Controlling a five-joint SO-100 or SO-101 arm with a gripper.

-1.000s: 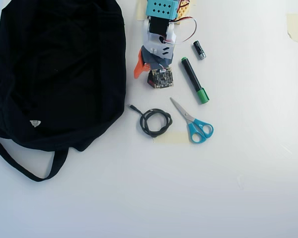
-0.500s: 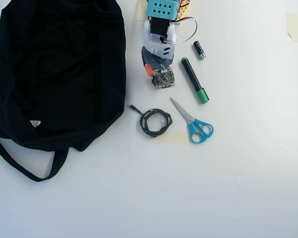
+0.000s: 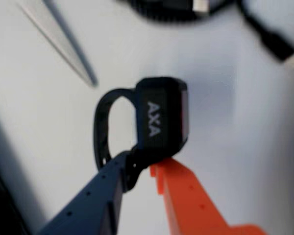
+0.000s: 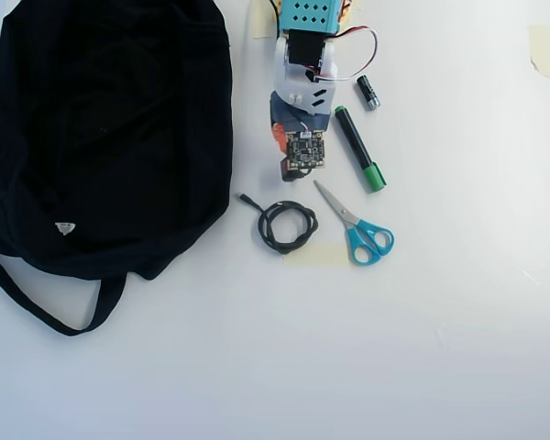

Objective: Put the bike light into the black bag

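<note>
The bike light (image 3: 160,117) is a small black block marked AXA, with a red edge and a black loop strap. In the wrist view it sits pinched at its base between my gripper's (image 3: 142,169) dark blue and orange fingers. From overhead the bike light (image 4: 293,170) peeks out just below the wrist board, where my gripper (image 4: 290,158) is mostly hidden. The black bag (image 4: 105,137) lies wide at the left, its strap trailing toward the lower left. I cannot tell whether the light rests on the table or hangs just above it.
A coiled black cable (image 4: 287,225) lies just below the gripper. Blue-handled scissors (image 4: 357,225) sit to its right. A green-capped marker (image 4: 357,147) and a small battery (image 4: 368,93) lie right of the arm. Tape pieces mark the white table (image 4: 348,348).
The orange finger has swung in from the left and shut on the light. The wrist has shifted slightly down in the overhead view, and the light now shows below it.
</note>
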